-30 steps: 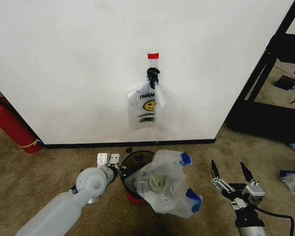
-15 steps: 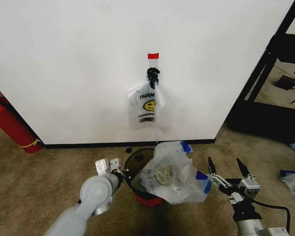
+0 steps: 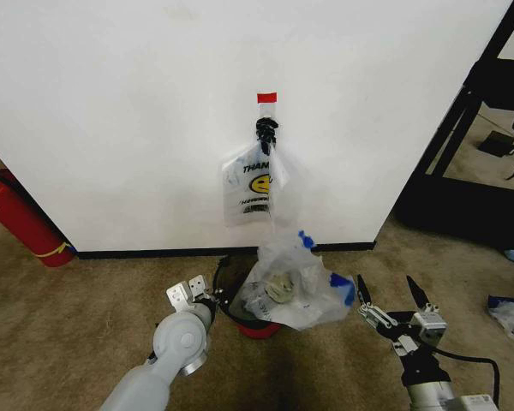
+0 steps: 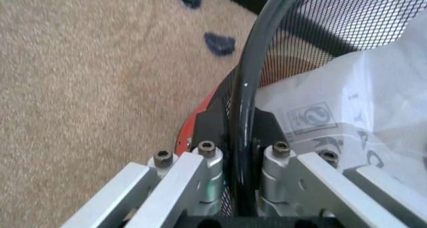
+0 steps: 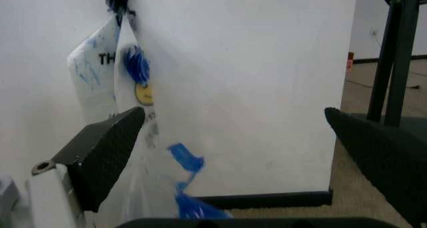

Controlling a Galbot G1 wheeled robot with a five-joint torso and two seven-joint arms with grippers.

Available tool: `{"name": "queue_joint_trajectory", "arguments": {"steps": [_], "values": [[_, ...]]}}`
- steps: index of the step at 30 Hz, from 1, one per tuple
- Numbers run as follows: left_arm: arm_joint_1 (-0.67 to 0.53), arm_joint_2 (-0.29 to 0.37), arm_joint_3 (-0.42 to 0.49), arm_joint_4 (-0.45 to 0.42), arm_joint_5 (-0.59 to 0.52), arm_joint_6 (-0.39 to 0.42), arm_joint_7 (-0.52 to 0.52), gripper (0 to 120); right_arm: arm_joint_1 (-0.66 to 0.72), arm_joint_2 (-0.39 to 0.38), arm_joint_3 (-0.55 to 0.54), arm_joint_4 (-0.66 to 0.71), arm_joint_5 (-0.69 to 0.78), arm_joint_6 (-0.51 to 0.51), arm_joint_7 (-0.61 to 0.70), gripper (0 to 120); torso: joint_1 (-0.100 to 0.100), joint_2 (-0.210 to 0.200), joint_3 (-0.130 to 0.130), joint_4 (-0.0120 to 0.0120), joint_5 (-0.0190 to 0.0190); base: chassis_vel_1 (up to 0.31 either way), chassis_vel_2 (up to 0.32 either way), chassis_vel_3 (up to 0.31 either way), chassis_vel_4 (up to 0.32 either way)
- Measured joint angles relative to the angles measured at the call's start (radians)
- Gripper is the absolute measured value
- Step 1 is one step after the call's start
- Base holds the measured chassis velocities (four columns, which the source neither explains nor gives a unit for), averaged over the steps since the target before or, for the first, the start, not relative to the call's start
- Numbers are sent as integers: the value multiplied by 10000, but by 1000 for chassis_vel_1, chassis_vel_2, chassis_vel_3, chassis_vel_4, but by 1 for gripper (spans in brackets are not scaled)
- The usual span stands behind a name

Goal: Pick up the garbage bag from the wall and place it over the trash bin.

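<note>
Standing behind is the wall point(image 3: 111, 111). The trash bin point(image 3: 240, 312) wears the garbage bag point(image 3: 287, 287) loosely, not pulled snug. The left gripper point(image 4: 237, 160) pinches the bin's rim. The right gripper point(image 3: 392, 301) waits beside, fingers spread, holding nothing.

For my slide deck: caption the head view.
Left claw shut on the bin rim; bag draped over it, open right claw beside it.

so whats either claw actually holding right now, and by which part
The left claw grips the trash bin by its black rim, one finger on each side. The right claw is open beside the garbage bag, holding nothing.
</note>
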Motion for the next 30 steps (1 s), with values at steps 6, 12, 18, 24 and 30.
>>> {"name": "queue_joint_trajectory", "arguments": {"steps": [6, 12, 18, 24, 30], "values": [[117, 46, 89, -86, -27, 276, 27, 4, 56, 0, -100, -14, -58, -23, 28, 100, 0, 0, 0, 1, 0, 0, 0, 0, 0], [131, 150, 150, -55, -23, 477, 448, 4, 76, 0, -122, -39, -62, -22, 28, 100, 0, 0, 0, 0, 0, 0, 0, 0, 0], [133, 172, 163, -59, 68, 803, 548, 20, 82, 35, -145, -86, -64, 4, 21, 100, 0, 0, 0, -1, -1, 0, 0, 0, 0], [234, 378, 60, -360, 169, 964, 831, 41, 92, 54, -160, -221, -63, 45, 6, 100, 0, 0, 0, 1, 0, 0, 0, 0, 0], [374, 529, -80, -620, 403, 1011, 865, 64, 120, 45, -204, -237, -56, 49, 2, 100, 0, 0, 0, 0, -1, 0, 0, 0, 0]]}}
